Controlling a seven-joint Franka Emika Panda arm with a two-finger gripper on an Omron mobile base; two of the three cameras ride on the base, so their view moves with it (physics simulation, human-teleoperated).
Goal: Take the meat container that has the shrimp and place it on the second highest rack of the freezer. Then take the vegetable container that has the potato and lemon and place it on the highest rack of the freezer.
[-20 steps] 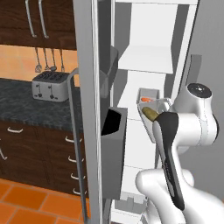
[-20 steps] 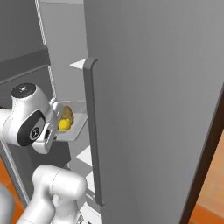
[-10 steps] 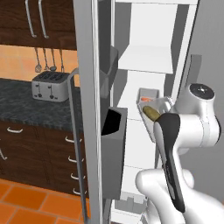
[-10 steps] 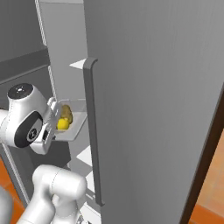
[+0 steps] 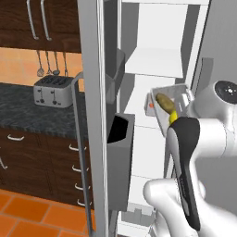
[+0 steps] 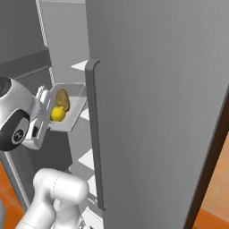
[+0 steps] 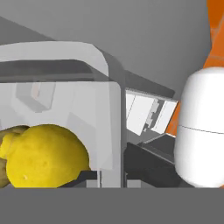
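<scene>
Vegetable container [image 6: 68,108], a pale translucent tray with rounded corners, is carried in mid-air at the freezer [image 5: 159,78] opening, the fingers clamped shut on its near rim. Inside lie the matte brown potato [image 6: 62,99] and glossy yellow lemon [image 6: 57,113]. Judging by the orange shrimp [image 5: 151,105] already shelved, only placement on the flat white highest rack [image 5: 155,64] remains.

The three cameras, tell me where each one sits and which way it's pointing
Left base view: behind the arm's left, facing the open freezer; the arm rises lower right, lifting the container with the potato.
Right base view: behind the arm's right, facing the grey door; the arm shows lower left.
Hand view: on the hand, looking along the tool at the lemon.
Both base views share the container, potato and lemon.
</scene>
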